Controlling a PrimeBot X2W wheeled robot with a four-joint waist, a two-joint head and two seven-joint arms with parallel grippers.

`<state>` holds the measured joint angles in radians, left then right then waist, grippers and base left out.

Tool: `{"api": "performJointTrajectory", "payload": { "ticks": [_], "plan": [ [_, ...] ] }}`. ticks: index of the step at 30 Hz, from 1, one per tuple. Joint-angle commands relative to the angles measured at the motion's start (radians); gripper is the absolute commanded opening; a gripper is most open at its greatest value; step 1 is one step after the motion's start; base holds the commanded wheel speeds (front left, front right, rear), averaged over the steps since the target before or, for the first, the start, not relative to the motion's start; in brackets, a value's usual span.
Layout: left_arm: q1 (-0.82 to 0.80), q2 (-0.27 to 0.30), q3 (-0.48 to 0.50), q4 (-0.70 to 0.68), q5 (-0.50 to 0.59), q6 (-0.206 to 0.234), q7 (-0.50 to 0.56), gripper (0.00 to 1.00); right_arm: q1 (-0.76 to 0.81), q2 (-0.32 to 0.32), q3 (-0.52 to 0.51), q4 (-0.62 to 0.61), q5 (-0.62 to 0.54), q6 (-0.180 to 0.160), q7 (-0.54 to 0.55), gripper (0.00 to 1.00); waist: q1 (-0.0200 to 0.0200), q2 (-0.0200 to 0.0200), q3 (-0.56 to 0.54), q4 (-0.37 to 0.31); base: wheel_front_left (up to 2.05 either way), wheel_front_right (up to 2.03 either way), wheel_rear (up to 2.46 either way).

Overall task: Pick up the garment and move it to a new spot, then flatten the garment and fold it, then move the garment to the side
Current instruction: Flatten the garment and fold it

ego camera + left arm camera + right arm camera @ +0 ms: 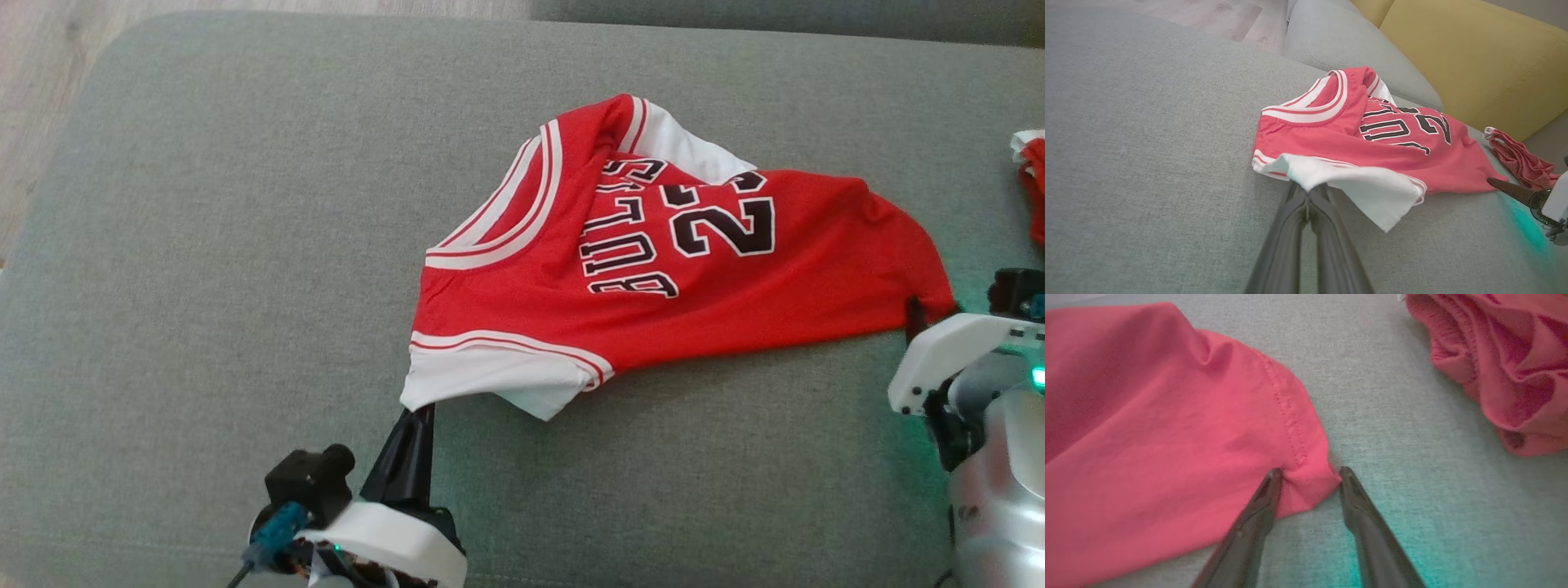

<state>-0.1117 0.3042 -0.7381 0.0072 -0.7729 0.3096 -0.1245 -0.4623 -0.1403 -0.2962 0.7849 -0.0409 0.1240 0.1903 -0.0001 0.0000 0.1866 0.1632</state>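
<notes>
Garment (694,310): it is lying on the grey cushion (204,286).
Left gripper (418,412): you are clamping its white sleeve edge, jaws together.
Right gripper (1308,473): you are straddling its red hem corner, jaws apart.

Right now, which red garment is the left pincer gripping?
The jersey with black lettering, pinched at its white corner by the left pincer; the crumpled red bundle lies apart, untouched.

the red jersey (653,269), white-trimmed with black lettering, lies rumpled and half spread: neckline toward ten o'clock, hem corner toward three.
</notes>
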Motion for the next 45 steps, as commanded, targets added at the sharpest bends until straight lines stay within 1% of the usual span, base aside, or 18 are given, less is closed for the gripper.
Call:
{"api": "performJointTrajectory", "payload": {
  "ticks": [1, 2, 3, 4, 8, 10, 12, 14, 16, 19, 23, 26, 29, 33, 36, 39, 42, 45],
  "plan": [
    [-0.01, 0.016, 0.042, -0.036, 0.003, 0.009, -0.008, 0.0, -0.01, 0.001, 0.03, -0.008, 0.01, 0.007, 0.009, 0.35, 0.0001, 0.0, -0.004, -0.003, 0.0, 0.0, 0.0],
    [-0.009, 0.017, 0.045, -0.037, 0.002, 0.01, -0.01, 0.0, -0.012, 0.003, 0.034, -0.005, 0.029, 0.007, 0.009, 0.24, 0.0001, 0.0, -0.008, -0.007, 0.0, 0.0, 0.0],
    [-0.009, 0.018, 0.048, -0.039, 0.001, 0.011, -0.012, 0.0, -0.014, 0.003, 0.04, -0.004, 0.046, 0.007, 0.007, 0.05, 0.0001, 0.0, -0.012, -0.01, 0.0, 0.0, 0.0],
    [-0.009, 0.019, 0.05, -0.041, 0.001, 0.012, -0.014, 0.0, -0.016, 0.002, 0.048, -0.006, 0.06, 0.007, 0.0, 0.0, 0.0001, 0.0, -0.017, -0.014, 0.0, 0.0, 0.0],
    [-0.02, 0.024, 0.061, -0.054, -0.001, 0.011, -0.019, 0.0, -0.026, -0.001, 0.092, -0.033, 0.116, 0.007, -0.031, 0.0, 0.0001, 0.0, -0.041, -0.033, 0.0, 0.0, 0.0],
    [-0.033, 0.027, 0.071, -0.073, -0.005, 0.006, -0.022, 0.0, -0.029, 0.005, 0.121, -0.064, 0.165, 0.007, -0.039, 0.0, 0.0001, 0.0, -0.058, -0.045, 0.0, 0.0, 0.0],
    [-0.055, 0.034, 0.085, -0.104, -0.01, -0.004, -0.021, 0.0, -0.025, 0.001, 0.163, -0.112, 0.219, 0.007, -0.038, 0.0, 0.0001, 0.0, -0.082, -0.056, 0.0, 0.0, 0.0],
    [-0.085, 0.048, 0.111, -0.144, -0.014, -0.006, -0.019, 0.0, -0.012, -0.02, 0.208, -0.182, 0.261, 0.007, -0.033, 0.0, 0.0001, 0.0, -0.109, -0.067, 0.0, 0.0, 0.0],
    [-0.127, 0.078, 0.139, -0.188, -0.006, -0.007, -0.009, 0.0, 0.008, -0.043, 0.246, -0.266, 0.3, 0.007, -0.024, 0.0, 0.0001, 0.0, -0.14, -0.08, 0.0, 0.0, 0.0],
    [-0.206, 0.14, 0.181, -0.257, 0.017, -0.008, 0.027, 0.0, 0.038, -0.068, 0.285, -0.422, 0.369, 0.007, 0.011, 0.0, 0.0001, 0.0, -0.189, -0.1, 0.0, 0.0, 0.0],
    [-0.34, 0.22, 0.238, -0.353, 0.044, -0.011, 0.098, 0.0, 0.069, -0.091, 0.289, -0.669, 0.437, 0.007, 0.079, 0.0, 0.0001, 0.0, -0.231, -0.127, 0.0, 0.0, 0.0],
    [-0.452, 0.264, 0.267, -0.403, 0.055, -0.024, 0.163, 0.0, 0.083, -0.086, 0.264, -0.848, 0.473, 0.007, 0.139, 0.0, 0.0001, 0.0, -0.257, -0.146, 0.0, 0.0, 0.0],
    [-0.567, 0.3, 0.283, -0.421, 0.067, -0.045, 0.225, 0.0, 0.084, -0.071, 0.236, -1.002, 0.488, 0.007, 0.206, 0.0, 0.0001, 0.0, -0.273, -0.165, 0.0, 0.0, 0.0],
    [-0.707, 0.321, 0.292, -0.395, 0.074, -0.076, 0.29, 0.0, 0.054, -0.05, 0.207, -1.139, 0.495, 0.007, 0.301, 0.0, 0.0001, 0.0, -0.279, -0.19, 0.0, 0.0, 0.0],
    [-0.784, 0.318, 0.282, -0.344, 0.072, -0.103, 0.327, 0.0, 0.02, -0.045, 0.19, -1.182, 0.478, 0.007, 0.364, 0.0, 0.0001, 0.0, -0.269, -0.203, 0.0, 0.0, 0.0],
    [-0.822, 0.312, 0.27, -0.295, 0.074, -0.116, 0.344, 0.0, -0.003, -0.046, 0.185, -1.178, 0.46, 0.007, 0.396, 0.0, 0.0001, 0.0, -0.253, -0.209, 0.0, 0.0, 0.0],
    [-0.868, 0.301, 0.24, -0.199, 0.084, -0.143, 0.364, 0.0, -0.043, -0.045, 0.191, -1.132, 0.437, 0.007, 0.427, 0.0, 0.0001, 0.0, -0.218, -0.214, 0.0, 0.0, 0.0],
    [-0.92, 0.288, 0.215, -0.089, 0.101, -0.172, 0.37, 0.0, -0.099, -0.045, 0.207, -1.048, 0.404, 0.007, 0.427, 0.0, 0.0001, 0.0, -0.165, -0.219, 0.0, 0.0, 0.0]
  ]
}}
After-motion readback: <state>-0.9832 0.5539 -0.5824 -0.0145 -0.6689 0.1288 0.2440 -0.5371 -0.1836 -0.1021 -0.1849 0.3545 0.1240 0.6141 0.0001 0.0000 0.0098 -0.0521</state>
